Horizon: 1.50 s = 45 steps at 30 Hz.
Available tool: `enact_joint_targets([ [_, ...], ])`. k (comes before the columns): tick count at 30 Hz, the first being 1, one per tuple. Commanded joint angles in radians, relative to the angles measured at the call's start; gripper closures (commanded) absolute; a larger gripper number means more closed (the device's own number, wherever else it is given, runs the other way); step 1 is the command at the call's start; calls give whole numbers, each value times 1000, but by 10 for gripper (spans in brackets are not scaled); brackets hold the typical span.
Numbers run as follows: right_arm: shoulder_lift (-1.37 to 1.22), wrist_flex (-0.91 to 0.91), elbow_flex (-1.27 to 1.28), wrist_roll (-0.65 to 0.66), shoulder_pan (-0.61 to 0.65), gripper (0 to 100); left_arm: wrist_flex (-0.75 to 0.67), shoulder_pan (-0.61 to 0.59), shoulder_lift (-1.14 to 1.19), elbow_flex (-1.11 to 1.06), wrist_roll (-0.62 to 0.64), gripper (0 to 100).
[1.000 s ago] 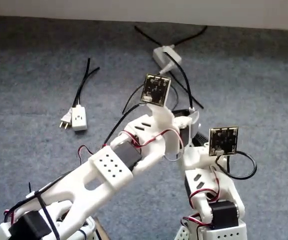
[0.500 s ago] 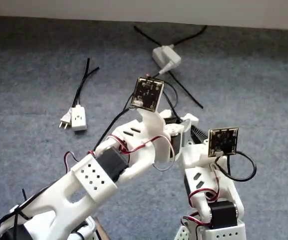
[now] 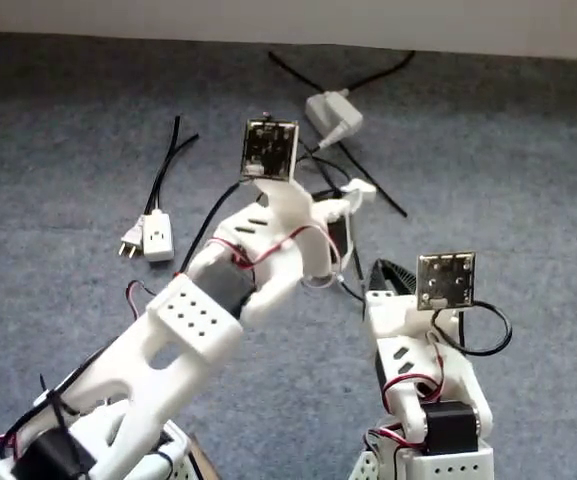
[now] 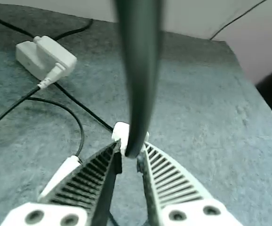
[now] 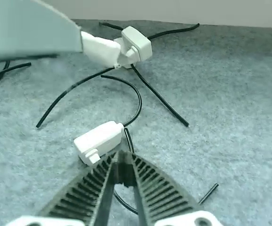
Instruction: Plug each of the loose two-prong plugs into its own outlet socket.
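Observation:
My left gripper (image 4: 128, 150) is shut on a black cord (image 4: 136, 70) that rises toward its camera. A white two-prong plug (image 4: 120, 133) hangs just past the fingertips, above the carpet. In the high view this gripper (image 3: 350, 197) is held at mid-table, below a white outlet block (image 3: 326, 108) that has a plug in it. My right gripper (image 5: 124, 159) is low over the carpet, shut on nothing. A white socket piece (image 5: 98, 139) lies just beyond its tips. Far left lie another white socket (image 3: 159, 236) and a loose plug (image 3: 129, 245).
Black cords (image 3: 368, 185) cross the grey carpet around the back outlet block (image 5: 136, 43) and loop toward the grippers. A pale wall edge (image 3: 288, 20) bounds the far side. Part of the left arm (image 5: 29, 26) crosses close in front of the right wrist camera.
The left arm has pulled away from the right gripper, swinging up and to the left with the cord and plug. The right arm has stayed put.

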State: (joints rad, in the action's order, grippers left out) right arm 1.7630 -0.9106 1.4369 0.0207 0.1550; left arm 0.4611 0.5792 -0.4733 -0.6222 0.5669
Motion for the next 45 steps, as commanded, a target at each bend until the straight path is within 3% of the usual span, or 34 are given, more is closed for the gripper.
enact_joint_targets([
  [1, 8, -1, -41, 15, -85, 988, 114, -48, 131, 194, -61, 993],
  [3, 5, 5, -41, 20, -148, 975, 267, -47, 183, 298, -149, 993],
  [10, -2, 1, -36, 44, -337, 790, 859, -54, 205, 636, -373, 993],
  [14, -4, -101, -30, 284, -357, 789, 1051, -79, 205, 773, -453, 993],
  [18, -4, -292, -30, 377, -352, 789, 1103, -104, 205, 785, -454, 993],
  [24, -4, -406, -30, 560, -417, 789, 1183, -120, 205, 725, -451, 993],
  [32, -4, -344, 150, 824, -565, 789, 1178, -113, 205, 636, -451, 993],
  [39, 7, -340, 321, 965, -556, 789, 1178, -113, 205, 602, -453, 993],
  [45, 1, -383, 321, 964, -426, 789, 1177, -120, 205, 562, -453, 994],
])
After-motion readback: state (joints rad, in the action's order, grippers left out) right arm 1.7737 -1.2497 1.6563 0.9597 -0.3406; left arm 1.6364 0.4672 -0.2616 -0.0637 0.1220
